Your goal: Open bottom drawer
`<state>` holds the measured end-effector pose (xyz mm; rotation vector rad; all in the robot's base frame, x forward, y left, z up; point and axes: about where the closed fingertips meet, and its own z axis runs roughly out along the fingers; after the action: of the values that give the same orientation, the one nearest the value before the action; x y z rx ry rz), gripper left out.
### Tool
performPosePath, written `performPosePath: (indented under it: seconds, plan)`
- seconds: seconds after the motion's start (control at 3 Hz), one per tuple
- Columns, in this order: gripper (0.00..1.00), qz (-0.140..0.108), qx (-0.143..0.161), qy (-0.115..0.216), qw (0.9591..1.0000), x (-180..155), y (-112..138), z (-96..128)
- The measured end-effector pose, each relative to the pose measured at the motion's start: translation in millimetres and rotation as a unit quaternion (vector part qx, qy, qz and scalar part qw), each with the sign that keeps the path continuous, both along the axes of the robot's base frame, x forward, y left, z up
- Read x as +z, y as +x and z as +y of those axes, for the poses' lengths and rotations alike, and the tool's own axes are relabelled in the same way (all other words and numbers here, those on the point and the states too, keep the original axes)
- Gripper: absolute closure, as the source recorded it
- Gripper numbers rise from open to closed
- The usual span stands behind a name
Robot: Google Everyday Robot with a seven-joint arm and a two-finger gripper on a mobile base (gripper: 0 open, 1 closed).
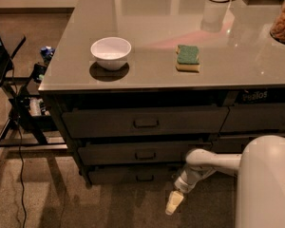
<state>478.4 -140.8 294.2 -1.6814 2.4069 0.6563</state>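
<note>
The bottom drawer [118, 175] lies long left-to-right, front facing near; the gripper [173, 203] hangs near its right end, its state indiscernible; the pale label [254, 96] at right is illegible.

Dim, warm light from above. The glossy tabletop [147, 75] shows pale glare and a pink streak at upper right. The bowl [111, 52] casts a dark shadow. The bottom drawer [133, 175] lies in gloom; the pale gripper [173, 204] hangs at lower centre-right, near it.
</note>
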Motion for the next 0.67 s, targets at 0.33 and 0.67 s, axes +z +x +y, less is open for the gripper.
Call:
performPosePath:
  seconds: [0.33,0.67]
  plan:
    - [0.0,0.0,0.0,0.0,1.0,0,0,0]
    - [0.0,-0.003,-0.008,0.007,0.9999,-14,8,4]
